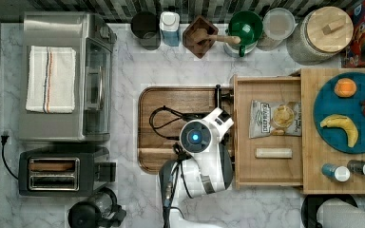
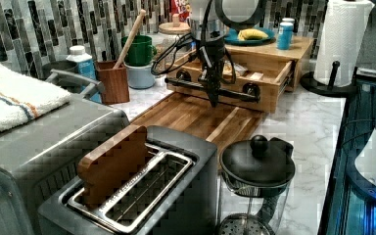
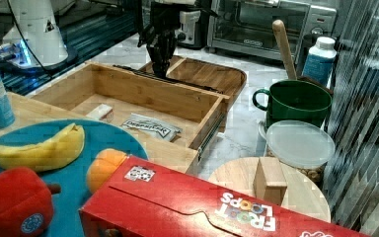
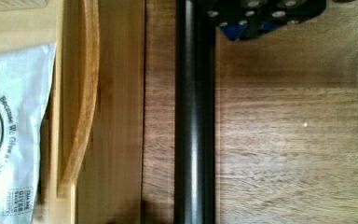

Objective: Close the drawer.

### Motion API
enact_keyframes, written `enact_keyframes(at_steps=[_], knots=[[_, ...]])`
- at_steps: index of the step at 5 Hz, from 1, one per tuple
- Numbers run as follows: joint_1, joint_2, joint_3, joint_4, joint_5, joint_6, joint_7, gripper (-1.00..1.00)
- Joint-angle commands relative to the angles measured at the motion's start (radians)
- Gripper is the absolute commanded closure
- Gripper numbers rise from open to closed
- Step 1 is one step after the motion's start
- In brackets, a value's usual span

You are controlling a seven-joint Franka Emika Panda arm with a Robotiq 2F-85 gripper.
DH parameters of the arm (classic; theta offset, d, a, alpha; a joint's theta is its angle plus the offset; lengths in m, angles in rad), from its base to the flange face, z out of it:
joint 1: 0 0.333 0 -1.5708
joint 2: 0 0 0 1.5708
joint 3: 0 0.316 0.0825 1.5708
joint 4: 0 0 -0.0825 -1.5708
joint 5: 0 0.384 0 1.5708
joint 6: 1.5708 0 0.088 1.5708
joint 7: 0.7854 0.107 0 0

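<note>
So the drawer (image 1: 268, 133) is pulled well out from under the light-wood top (image 1: 309, 142), sticking out toward the top view's left, its front edge hanging over the darker brown tray (image 1: 171, 97) on the marble worktop (image 1: 133, 71). The top view looks straight down into it: a chip bag (image 1: 275, 118) and a small pale stick-shaped packet (image 1: 273, 153) lie on the bottom. The left view can't really see inside but gives the front face and the long black bar handle (image 2: 191, 85) on its two round mounts.

The arm reaches over the tray with the wrist pointing straight down, and the hand (image 2: 212, 95) hangs right at the handle in the left view. The right view has the hand (image 3: 162, 57) dark and upright just beyond the drawer's front wall. In the wrist view the handle (image 4: 195, 130) runs as a smooth, glossy black rod across the grainy brown wood, with the hand's black body (image 4: 261, 14) just beside it. The fingers are closed.

The drawer is plain light wood, shallow, with square raised walls.
</note>
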Motion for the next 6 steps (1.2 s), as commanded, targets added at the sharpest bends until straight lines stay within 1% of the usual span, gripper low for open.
enact_keyframes(at_steps=[1,2,3,5,6], knots=[[-0.074,-0.012,-0.053,0.189,0.057,-0.034,-0.321,1.00],[-0.098,0.031,-0.098,0.211,0.088,0.031,-0.405,1.00],[-0.133,0.062,-0.135,0.235,0.122,0.061,-0.490,1.00],[-0.204,0.076,-0.173,0.252,0.063,0.071,-0.470,1.00],[-0.230,0.074,-0.210,0.271,0.060,0.055,-0.529,1.00]])
